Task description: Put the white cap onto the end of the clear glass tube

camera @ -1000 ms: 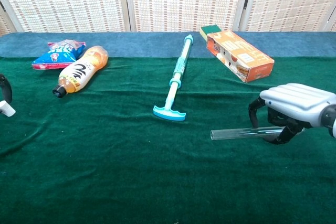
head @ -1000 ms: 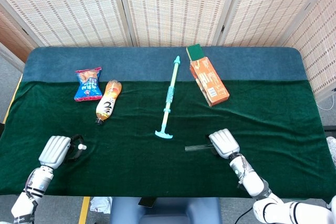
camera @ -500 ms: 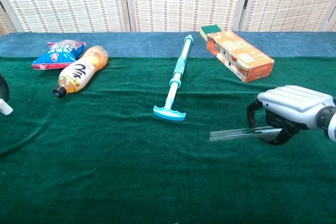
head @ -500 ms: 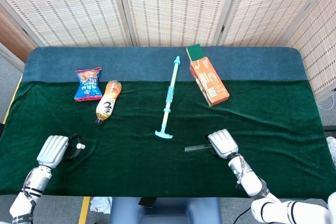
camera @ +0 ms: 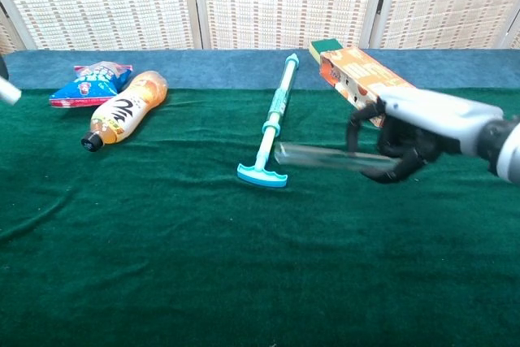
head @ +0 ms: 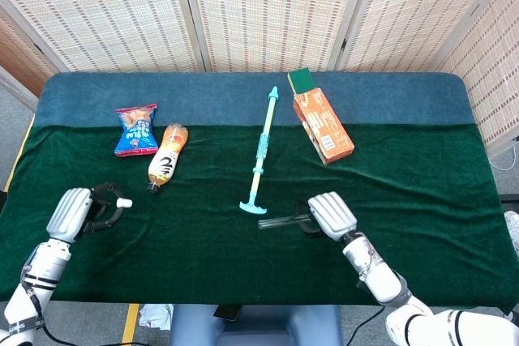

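The right robot hand is gripping the glass tube above the counter, its open end pointing left, near the blue T-handled tool. The left robot hand is pinching the white cap, well apart from the tube.

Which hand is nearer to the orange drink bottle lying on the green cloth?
Left. The left hand, pinching the white cap, sits just in front of the orange bottle and to its left. The right hand, holding the glass tube, is far across the table.
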Motion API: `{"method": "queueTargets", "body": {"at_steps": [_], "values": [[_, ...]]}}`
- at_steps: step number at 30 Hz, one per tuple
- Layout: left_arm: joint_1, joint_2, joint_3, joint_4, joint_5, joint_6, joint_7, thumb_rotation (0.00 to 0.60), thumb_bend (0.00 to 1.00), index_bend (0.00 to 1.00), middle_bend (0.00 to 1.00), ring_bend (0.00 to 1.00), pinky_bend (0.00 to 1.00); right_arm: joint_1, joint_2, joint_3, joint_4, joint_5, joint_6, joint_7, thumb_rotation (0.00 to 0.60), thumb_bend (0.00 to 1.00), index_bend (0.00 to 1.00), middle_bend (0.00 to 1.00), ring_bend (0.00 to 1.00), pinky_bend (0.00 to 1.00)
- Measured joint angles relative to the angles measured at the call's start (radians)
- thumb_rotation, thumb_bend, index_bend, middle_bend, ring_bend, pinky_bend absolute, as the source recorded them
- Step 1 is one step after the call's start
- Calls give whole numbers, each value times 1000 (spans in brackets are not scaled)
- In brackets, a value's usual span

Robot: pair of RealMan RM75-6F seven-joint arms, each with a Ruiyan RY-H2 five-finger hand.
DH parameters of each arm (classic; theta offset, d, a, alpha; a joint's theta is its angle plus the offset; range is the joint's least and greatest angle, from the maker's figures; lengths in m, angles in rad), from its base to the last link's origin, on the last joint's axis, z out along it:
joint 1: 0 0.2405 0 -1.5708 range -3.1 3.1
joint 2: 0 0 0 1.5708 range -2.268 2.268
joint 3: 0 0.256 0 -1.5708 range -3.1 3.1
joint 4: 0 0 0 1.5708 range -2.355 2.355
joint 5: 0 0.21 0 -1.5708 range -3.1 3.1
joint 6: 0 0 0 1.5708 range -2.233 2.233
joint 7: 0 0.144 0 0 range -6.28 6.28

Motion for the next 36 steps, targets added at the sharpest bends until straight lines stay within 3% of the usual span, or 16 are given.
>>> {"method": "queueTargets", "body": {"at_steps": [5, 16, 36], "values": [[-11, 9, -29, -41, 38, 54, -32, 600, 569, 627, 1000, 912, 836, 45, -30, 61, -35, 23, -30, 95, 600, 754, 845, 1000, 1000, 1000], [-23, -17, -30, -99, 128, 123, 1, 600, 572, 627, 1000, 911, 836, 113, -173, 130, 1, 119, -51, 179, 600, 754, 845, 1000, 1000, 1000], [-71, -68, 2, -139, 195, 106, 125, 600, 572, 630, 1000, 909, 835, 196, -325, 175, 86, 171, -27, 189, 600, 754, 845, 1000, 1000, 1000]]}}
